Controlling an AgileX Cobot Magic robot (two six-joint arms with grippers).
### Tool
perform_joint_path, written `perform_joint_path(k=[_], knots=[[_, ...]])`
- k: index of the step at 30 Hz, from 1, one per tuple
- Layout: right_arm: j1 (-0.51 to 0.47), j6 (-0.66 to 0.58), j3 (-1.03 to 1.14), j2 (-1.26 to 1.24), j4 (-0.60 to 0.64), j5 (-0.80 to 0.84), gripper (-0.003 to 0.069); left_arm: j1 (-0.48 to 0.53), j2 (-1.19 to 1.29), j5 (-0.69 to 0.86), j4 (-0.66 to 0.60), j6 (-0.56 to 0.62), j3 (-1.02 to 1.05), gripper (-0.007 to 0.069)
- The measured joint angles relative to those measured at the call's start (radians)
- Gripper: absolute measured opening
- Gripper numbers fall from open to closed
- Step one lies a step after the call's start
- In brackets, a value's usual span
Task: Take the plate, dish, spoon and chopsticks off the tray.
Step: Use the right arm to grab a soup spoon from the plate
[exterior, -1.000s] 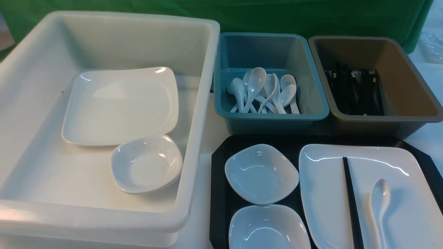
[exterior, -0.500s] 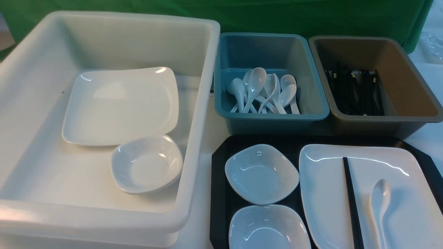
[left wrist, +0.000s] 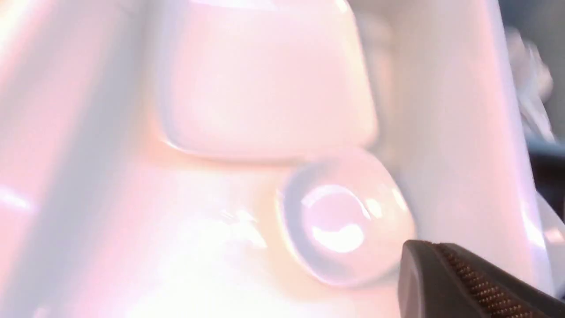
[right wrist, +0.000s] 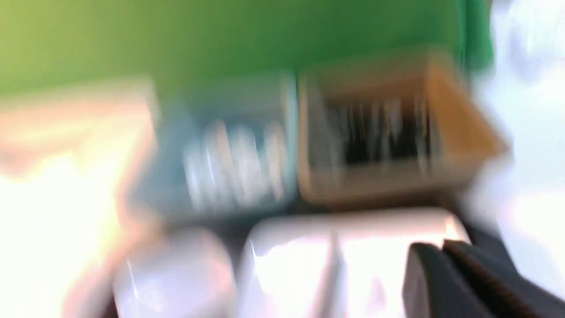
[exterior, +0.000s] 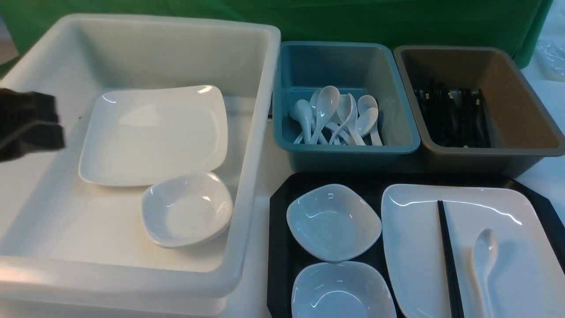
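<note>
Black tray [exterior: 278, 238] at front right, loaded. Plate [exterior: 410, 265] fills its right part. Chopsticks [exterior: 448, 256] lie lengthwise on the plate, with the spoon [exterior: 484, 256] just beside them on the right, bowl end away from the robot. Far dish [exterior: 333, 221] and near dish [exterior: 342, 291] sit on the tray's left part, next to the plate. Left gripper [exterior: 57, 125] hangs over the left side of the white tub [exterior: 260, 132], blurred, jaws pinched together. Right gripper [right wrist: 435, 256] shows only in its wrist view, jaws likewise closed.
</note>
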Motion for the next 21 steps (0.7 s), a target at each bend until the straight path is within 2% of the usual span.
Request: perform_joint_path(k=[2,4,5,8,11,12,14,15,17,21], knots=[[0.021,-0.055,-0.130,0.177,-0.039,0.258,0.0027,-0.017,0.083,-0.005,-0.132,0.131,0.000,0.0021],[0.026,-0.090,-0.183,0.307,-0.064,0.370,0.0026,-0.054,0.118,-0.022,-0.176,0.195,-0.005,0.0021],[0.027,-0.108,-0.211,0.392,-0.071,0.417,0.0025,-0.104,0.135,-0.045,-0.184,0.215,-0.015,0.0021],[0.027,-0.134,-0.223,0.487,-0.061,0.427,0.0023,-0.197,0.158,-0.068,-0.173,0.221,-0.039,0.0021],[0.028,-0.163,-0.229,0.619,0.010,0.396,0.0023,-0.436,0.214,-0.068,-0.084,0.182,-0.105,0.0021],[0.028,-0.164,-0.229,0.626,0.014,0.396,0.0023,-0.436,0.218,-0.068,-0.077,0.178,-0.105,0.0021],[0.028,-0.171,-0.229,0.681,0.042,0.366,0.0023,-0.563,0.255,-0.067,-0.012,0.128,-0.137,0.0021],[0.028,-0.171,-0.230,0.731,0.056,0.335,0.0023,-0.657,0.294,-0.068,0.049,0.083,-0.160,0.0021],[0.028,-0.163,-0.230,0.802,0.059,0.307,0.0026,-0.762,0.347,-0.073,0.111,0.043,-0.188,0.0021],[0.028,-0.134,-0.230,0.912,0.063,0.259,0.0076,-0.892,0.451,-0.077,0.163,0.021,-0.247,0.0021]])
